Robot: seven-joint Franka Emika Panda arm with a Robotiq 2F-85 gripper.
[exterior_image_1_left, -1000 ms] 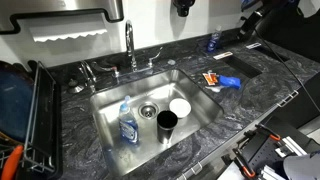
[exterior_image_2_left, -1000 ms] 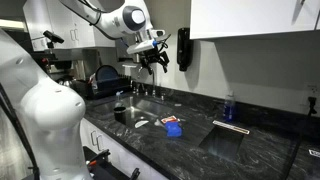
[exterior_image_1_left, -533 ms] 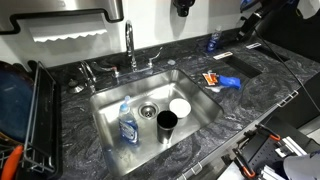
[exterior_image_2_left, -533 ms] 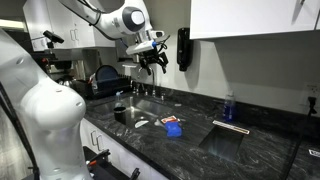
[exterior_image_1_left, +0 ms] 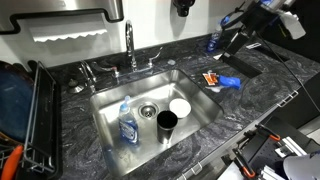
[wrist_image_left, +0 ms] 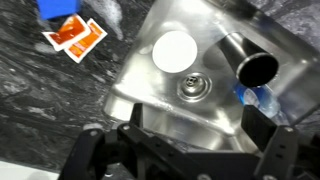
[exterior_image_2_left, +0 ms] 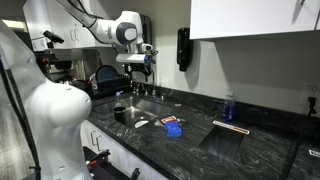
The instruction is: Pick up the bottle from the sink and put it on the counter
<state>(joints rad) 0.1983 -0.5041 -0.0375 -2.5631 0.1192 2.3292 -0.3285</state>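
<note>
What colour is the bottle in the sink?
The bottle is blue below, pale on top; clearest in an exterior view.

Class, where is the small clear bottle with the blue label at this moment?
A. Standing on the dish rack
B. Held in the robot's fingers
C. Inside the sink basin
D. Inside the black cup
C: in an exterior view the bottle rests on the floor of the sink, beside the drain and apart from the black cup.
</note>
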